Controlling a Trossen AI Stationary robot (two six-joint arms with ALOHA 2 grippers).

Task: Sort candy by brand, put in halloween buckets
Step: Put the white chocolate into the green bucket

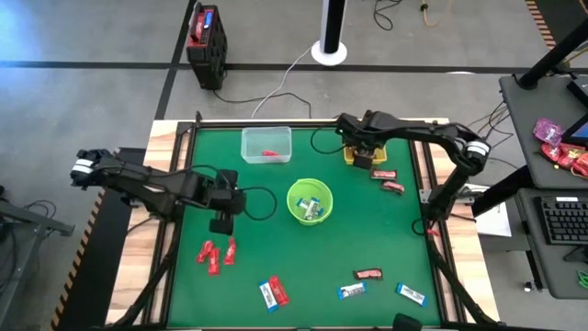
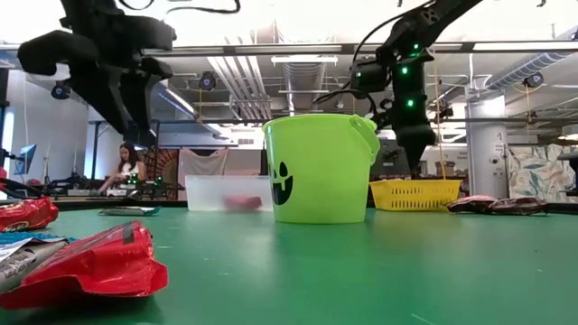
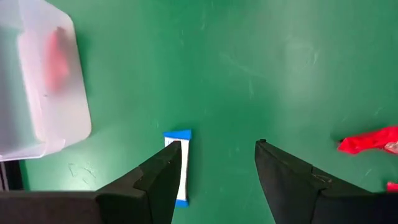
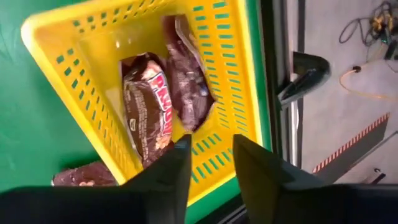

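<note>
Sitting at mid-table: lime-green bowl (image 1: 310,202), blue-and-white bars inside. Standing at the far edge: clear box (image 1: 266,144) holding one red bar; yellow basket (image 4: 93,43) holding dark brown bars (image 4: 149,112). Hovering above that basket, fingers parted, empty: right gripper (image 4: 210,163). Hanging wide and empty over green mat, near red bars (image 1: 216,253): left gripper (image 3: 217,163).

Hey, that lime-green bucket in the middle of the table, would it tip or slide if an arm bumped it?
The green bucket looks like thin, light plastic, so a bump would probably slide it across the green table. It stands about as tall as it is wide, so a knock near the rim might tip it. The few candies inside likely add little weight.
</note>
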